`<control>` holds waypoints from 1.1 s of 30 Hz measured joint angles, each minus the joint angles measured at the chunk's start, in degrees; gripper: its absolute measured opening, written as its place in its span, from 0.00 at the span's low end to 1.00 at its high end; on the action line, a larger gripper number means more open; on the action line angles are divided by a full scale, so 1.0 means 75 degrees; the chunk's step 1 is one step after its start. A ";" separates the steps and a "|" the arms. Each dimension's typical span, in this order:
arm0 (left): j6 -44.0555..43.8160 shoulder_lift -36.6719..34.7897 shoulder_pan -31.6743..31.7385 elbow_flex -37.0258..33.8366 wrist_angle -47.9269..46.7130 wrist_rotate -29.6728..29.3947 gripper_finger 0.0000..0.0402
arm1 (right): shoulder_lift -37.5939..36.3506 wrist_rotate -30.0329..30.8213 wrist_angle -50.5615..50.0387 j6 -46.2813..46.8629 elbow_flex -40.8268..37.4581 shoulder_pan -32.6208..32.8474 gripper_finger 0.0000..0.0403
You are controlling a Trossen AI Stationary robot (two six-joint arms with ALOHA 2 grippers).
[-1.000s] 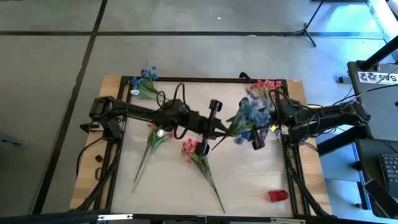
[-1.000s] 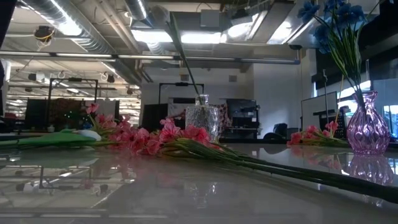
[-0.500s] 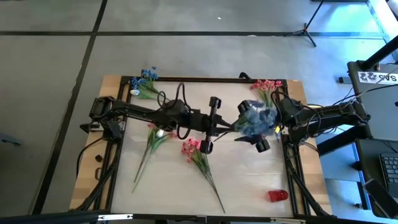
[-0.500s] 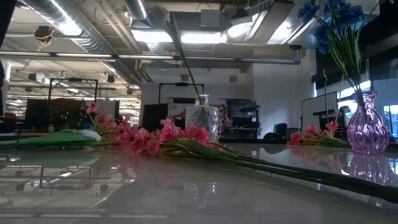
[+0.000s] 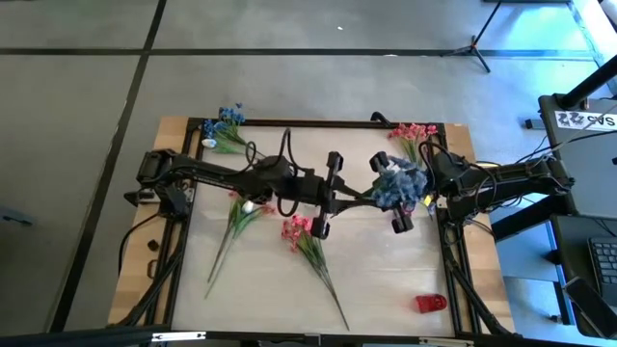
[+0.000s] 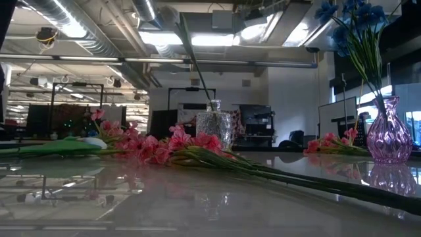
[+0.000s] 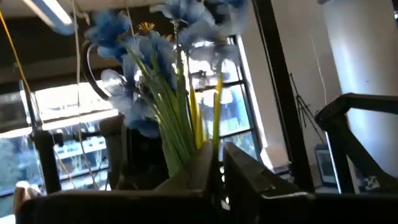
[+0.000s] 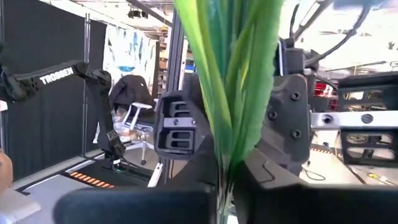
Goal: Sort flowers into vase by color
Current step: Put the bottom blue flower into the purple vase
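A blue flower sprig point(image 5: 397, 181) hangs in the air over the table's middle right, between my two grippers. Its stem point(image 5: 359, 197) runs level from my left gripper point(image 5: 337, 198) to the blooms, which cover the fingers of my right gripper point(image 5: 393, 200). Both grippers are shut on it. In the low view a purple vase point(image 6: 389, 138) holds blue flowers point(image 6: 355, 26), and a clear glass vase point(image 6: 215, 128) holds one stem. Pink sprigs point(image 5: 297, 231) and another sprig point(image 5: 236, 210) lie flat on the table. My left gripper point(image 7: 219, 174) pinches the lower part of the sprig's green stems point(image 7: 185, 152) between its two fingers. It comes level from the table's left side. The sprig is lifted clear, blooms away from this gripper. My right gripper point(image 8: 224, 193) pinches the green stems and leaves point(image 8: 231, 149) between its two fingers, nearer the blooms than the left gripper. It comes about level from the table's right side. The left gripper shows close behind the stems.
Blue blooms point(image 5: 227, 120) stand at the table's far left corner and pink blooms point(image 5: 415, 132) at its far right corner. A small red object point(image 5: 431, 303) lies near the near right corner. A raised frame point(image 5: 308, 123) runs round the tabletop.
The blue sprig has turned in the air. Its stem slanted toward the table's near edge and now lies level between the two grippers. The blooms have drawn in close over my right gripper. My left wrist has tipped and rolled a little.
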 joint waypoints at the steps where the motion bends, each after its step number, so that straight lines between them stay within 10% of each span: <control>1: 0.0007 -0.0043 -0.0053 0.0005 -0.0137 -0.0133 0.13 | -0.0001 0.0099 0.0002 0.0021 0.0000 0.0000 0.06; 17: 0.0911 -0.1405 -0.1703 0.0005 -0.3904 -0.3980 0.40 | -0.2487 0.2128 -0.0900 0.0369 0.0044 0.0000 0.06; 33: -0.1133 -0.1329 -0.3355 -0.0007 -0.6385 -0.4452 0.34 | -0.4789 0.6701 -0.7088 0.0382 0.1154 0.0000 0.03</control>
